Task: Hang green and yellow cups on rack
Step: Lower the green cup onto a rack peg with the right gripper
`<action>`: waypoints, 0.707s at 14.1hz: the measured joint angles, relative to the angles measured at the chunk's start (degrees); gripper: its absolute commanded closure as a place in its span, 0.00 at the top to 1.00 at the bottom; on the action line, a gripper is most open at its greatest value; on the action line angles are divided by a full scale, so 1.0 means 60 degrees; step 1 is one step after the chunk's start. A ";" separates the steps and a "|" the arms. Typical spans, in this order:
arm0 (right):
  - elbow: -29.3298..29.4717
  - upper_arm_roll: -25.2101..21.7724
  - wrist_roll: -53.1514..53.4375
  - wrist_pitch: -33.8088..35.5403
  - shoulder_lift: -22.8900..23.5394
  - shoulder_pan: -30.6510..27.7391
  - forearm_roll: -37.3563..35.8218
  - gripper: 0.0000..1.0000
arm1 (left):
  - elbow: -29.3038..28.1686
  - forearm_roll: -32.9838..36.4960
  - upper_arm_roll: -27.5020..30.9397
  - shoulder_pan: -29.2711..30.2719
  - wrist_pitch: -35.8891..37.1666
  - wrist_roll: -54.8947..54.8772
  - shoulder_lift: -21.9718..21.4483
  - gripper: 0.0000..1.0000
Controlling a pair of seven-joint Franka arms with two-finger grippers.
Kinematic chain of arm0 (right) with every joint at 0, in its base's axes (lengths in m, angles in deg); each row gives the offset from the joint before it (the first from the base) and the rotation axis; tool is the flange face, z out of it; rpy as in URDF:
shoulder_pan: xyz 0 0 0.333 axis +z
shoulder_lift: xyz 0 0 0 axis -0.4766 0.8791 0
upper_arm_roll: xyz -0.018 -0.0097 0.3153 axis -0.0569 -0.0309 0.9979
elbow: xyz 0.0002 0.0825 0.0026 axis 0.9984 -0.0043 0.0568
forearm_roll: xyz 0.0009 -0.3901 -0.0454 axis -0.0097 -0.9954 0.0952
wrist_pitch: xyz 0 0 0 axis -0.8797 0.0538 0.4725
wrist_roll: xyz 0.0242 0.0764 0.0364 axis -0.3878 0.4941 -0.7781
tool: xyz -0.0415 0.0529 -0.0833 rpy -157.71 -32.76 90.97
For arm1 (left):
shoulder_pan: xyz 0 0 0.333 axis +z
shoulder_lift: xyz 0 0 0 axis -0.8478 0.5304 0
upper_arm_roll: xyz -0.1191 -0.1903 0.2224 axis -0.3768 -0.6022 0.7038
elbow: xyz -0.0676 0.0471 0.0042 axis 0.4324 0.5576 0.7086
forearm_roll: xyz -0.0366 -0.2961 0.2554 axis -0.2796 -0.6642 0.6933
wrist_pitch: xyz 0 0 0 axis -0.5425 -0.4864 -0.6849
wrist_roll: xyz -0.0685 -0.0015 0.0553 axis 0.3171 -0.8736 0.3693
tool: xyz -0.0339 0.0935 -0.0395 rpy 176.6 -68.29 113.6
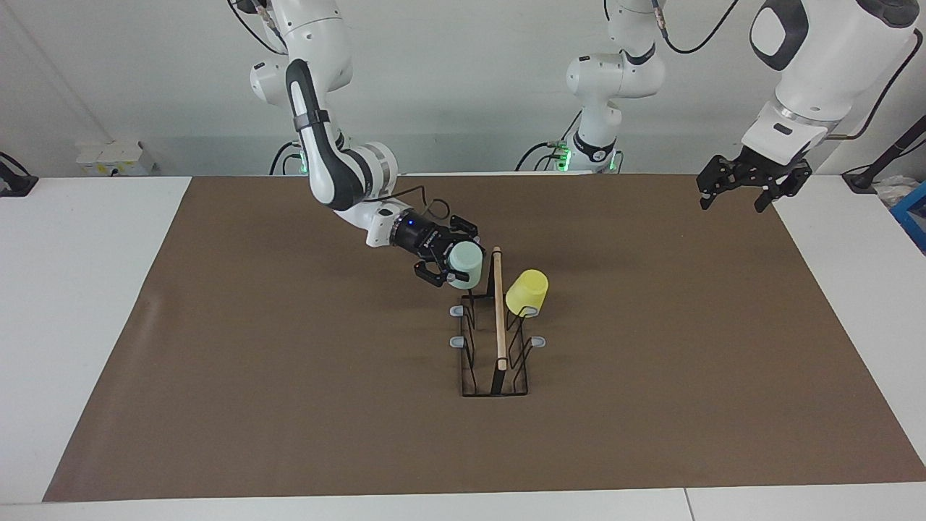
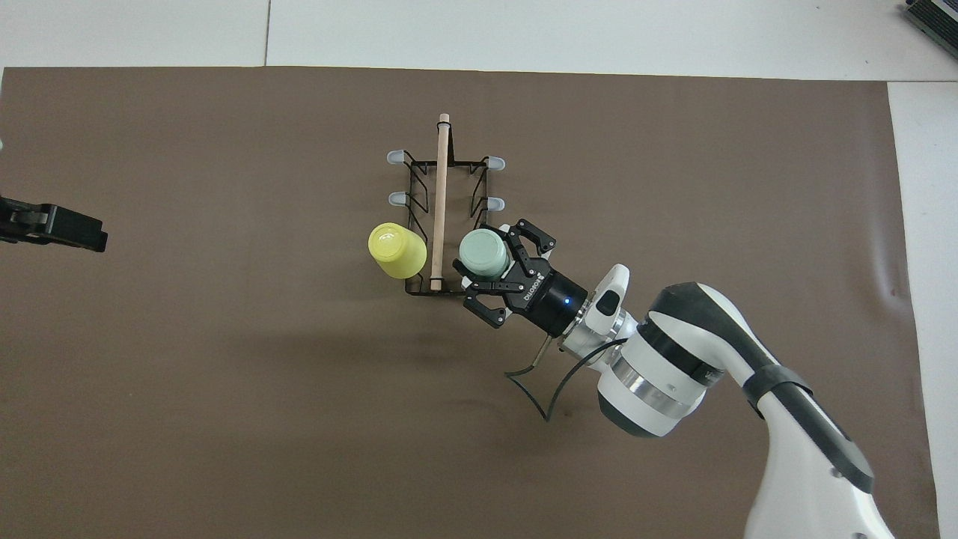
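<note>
Green cup (image 2: 483,253) clamped in right gripper (image 2: 490,263) over rack (image 2: 441,224); yellow cup (image 2: 395,250) hung beside rod

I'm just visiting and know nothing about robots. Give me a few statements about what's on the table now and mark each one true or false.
1. The yellow cup hangs upside down on the rack. True.
2. The green cup stands on the brown mat. False: the right gripper holds it in the air, its jaws shut on it, over the end of the rack nearest the robots.
3. The two cups are on the same side of the wooden rod. False: the yellow one is toward the left arm's end, the green one toward the right arm's.
4. The left gripper carries nothing. True: it waits above the mat's edge with jaws open.
</note>
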 measured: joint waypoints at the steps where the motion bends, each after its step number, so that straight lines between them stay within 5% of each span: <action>1: 0.0037 -0.0001 -0.0062 0.0009 0.0078 0.0002 0.0000 0.00 | -0.0069 -0.0001 0.0010 0.0006 0.0046 0.0000 -0.0036 1.00; 10: 0.0052 -0.0126 -0.0729 0.1235 0.1074 -0.0037 0.0140 0.00 | -0.0289 -0.0133 -0.0035 0.0039 0.0019 0.0133 -0.0128 1.00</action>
